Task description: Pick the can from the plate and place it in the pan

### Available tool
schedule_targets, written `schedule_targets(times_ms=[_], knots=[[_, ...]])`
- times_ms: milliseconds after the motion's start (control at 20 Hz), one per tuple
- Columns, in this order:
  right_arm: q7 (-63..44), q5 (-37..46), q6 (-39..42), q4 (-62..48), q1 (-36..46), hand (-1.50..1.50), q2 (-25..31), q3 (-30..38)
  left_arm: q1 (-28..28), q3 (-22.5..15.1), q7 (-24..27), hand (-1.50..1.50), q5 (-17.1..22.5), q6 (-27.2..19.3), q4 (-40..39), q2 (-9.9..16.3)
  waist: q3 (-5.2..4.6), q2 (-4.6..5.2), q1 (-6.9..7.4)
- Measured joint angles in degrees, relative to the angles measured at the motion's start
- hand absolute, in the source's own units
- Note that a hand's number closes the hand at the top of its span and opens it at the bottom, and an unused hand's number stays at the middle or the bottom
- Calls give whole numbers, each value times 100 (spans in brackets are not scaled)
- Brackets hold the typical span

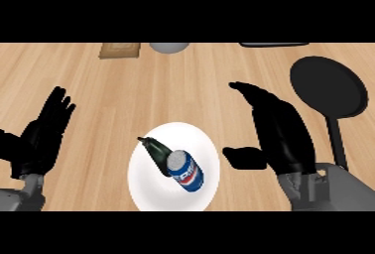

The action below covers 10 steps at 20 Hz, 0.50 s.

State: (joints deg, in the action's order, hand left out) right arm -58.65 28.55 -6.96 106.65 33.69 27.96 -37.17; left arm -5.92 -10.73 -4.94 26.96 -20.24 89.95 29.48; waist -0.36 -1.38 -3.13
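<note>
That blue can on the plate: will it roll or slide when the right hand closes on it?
The can seems to stand on the white plate, so a nudge would probably tip it rather than roll it. The plate looks smooth, so sliding seems likely too. A dark green vegetable lies against it and may block it there. The right hand is open beside the plate.

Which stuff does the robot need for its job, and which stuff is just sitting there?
Needed:
can, standing on the plate
plate
pan, on the right
right hand, open beside the plate

Just lying about:
dark green vegetable, lying on the plate against the can
tan block, at the far edge
grey round thing, at the far edge
left hand, open, resting at the left
</note>
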Motion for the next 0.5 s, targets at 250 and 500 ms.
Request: schedule_targets(times_ms=[250,500], knots=[[-666,-230,902,114,645,-150,-289,-193,-104,-86,-96,0,-41,46,93,-67,8,59,219],[-787,-756,1497,-593,1185,-150,-483,-337,-334,-156,-148,0,-132,38,-1,-146,5,111,323]])
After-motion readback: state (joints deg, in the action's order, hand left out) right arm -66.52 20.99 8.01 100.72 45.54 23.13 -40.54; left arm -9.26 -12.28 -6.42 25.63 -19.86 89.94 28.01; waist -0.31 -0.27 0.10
